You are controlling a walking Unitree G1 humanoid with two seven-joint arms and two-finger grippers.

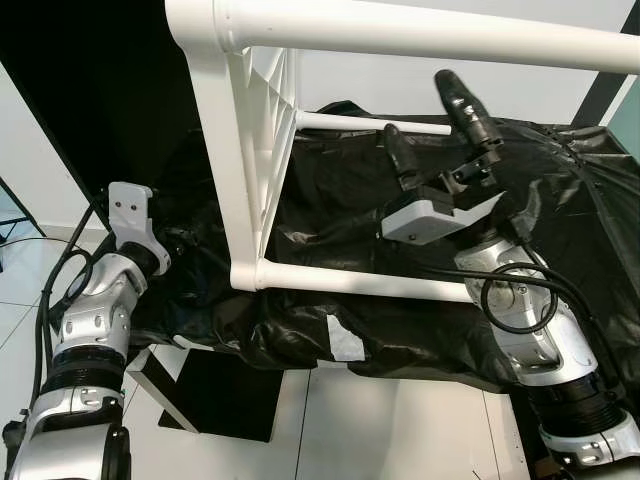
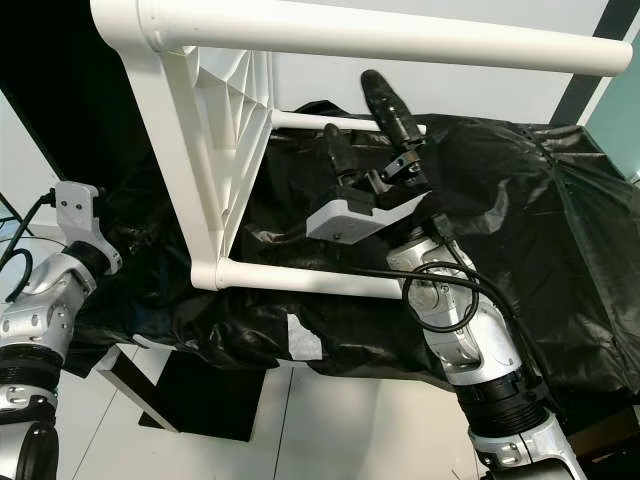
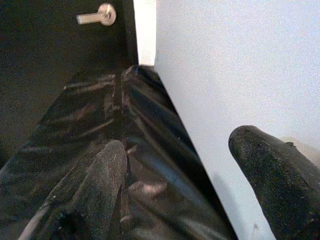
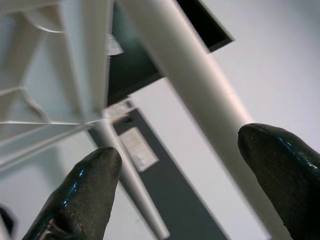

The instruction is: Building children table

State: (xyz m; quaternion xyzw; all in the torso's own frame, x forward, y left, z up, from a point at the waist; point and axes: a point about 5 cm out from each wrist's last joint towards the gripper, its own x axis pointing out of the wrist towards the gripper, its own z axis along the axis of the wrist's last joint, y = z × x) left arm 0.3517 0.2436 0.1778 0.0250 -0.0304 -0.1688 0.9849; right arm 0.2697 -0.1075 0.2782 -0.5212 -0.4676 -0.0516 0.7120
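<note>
i have the white table frame [image 1: 250,170] standing on a surface draped in crinkled black plastic sheeting [image 1: 560,200], its ribbed end panel on the left and round rails running off to the right; the top rail is cut off at the right edge of the head views. the near edge of the sheeting drops off just in front of the lower rail, and below it i see pale floor tiles [image 1: 400,430] and a dark flat panel [image 1: 215,390] lying on the floor, so there is open room on the near side. my right gripper [image 1: 432,125] is raised between the lower and top rails, fingers spread wide and holding nothing, the far thin rail just behind them; in its wrist view a thick white rail [image 4: 195,95] passes between the fingertips [image 4: 280,165] without touching. my left gripper [image 3: 185,175] is low on the left beside the sheeting, fingers apart and empty, near the white end panel, with a door handle [image 3: 97,15] beyond. the left fingers are hidden in the head views; i see only that arm's wrist [image 1: 130,225].
</note>
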